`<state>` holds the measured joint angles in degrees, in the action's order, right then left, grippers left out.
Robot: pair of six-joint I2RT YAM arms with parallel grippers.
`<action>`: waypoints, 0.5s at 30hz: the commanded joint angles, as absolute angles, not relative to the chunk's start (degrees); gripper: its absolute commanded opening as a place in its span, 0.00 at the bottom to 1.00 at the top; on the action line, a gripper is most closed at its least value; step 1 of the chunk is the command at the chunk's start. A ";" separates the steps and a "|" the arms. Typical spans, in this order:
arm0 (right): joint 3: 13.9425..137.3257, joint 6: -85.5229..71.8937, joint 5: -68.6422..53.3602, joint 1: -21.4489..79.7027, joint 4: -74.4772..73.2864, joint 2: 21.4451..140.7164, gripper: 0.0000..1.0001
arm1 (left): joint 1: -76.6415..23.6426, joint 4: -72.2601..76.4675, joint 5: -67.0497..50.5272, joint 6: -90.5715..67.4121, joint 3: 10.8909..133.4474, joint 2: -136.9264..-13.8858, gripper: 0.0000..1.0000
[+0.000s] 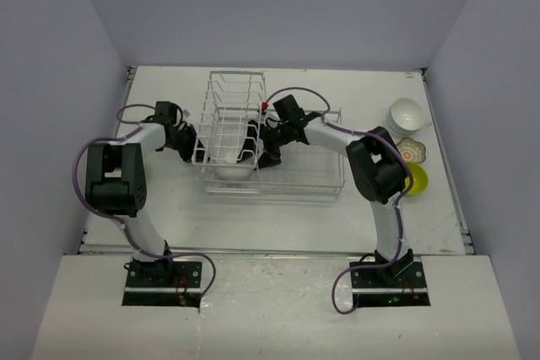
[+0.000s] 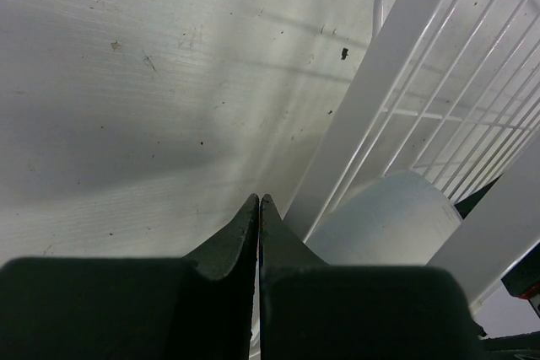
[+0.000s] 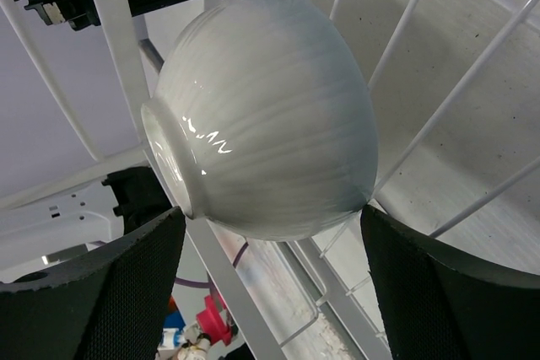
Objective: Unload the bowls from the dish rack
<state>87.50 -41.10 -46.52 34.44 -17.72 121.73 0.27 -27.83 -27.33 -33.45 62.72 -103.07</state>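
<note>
The white wire dish rack (image 1: 295,176) stands mid-table, its taller slotted section on the left. One white bowl (image 1: 226,158) sits on edge in that section. In the right wrist view this bowl (image 3: 261,115) fills the upper middle of the frame, leaning on the rack wires (image 3: 126,65). My right gripper (image 1: 260,151) is inside the rack, open, its fingers (image 3: 93,292) on either side of the bowl's lower edge. My left gripper (image 1: 192,142) is shut and empty against the rack's outer left side; its tips (image 2: 259,201) point at the table beside a rack bar (image 2: 371,115), the bowl (image 2: 396,221) behind it.
Three bowls stand on the table at the right: a white one (image 1: 407,113), a patterned one (image 1: 411,150) and a lime-yellow one (image 1: 416,180). The low basket part of the rack reaches right to about (image 1: 340,166). Grey walls enclose the table.
</note>
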 commanded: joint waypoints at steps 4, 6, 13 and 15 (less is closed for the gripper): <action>92.02 -40.25 -49.83 36.03 -17.84 122.25 0.84 | 0.00 -26.01 -30.94 -34.19 62.75 -103.18 0.00; 92.98 -39.55 -49.83 36.21 -19.16 122.61 0.84 | 0.00 -25.84 -30.94 -34.28 62.75 -103.18 0.00; 93.43 -39.64 -50.36 36.47 -19.51 123.75 0.85 | 0.00 -25.40 -31.02 -34.72 62.49 -103.53 0.00; 92.90 -39.46 -49.58 36.47 -19.69 123.93 0.86 | 0.00 -25.23 -31.03 -34.72 62.58 -103.62 0.00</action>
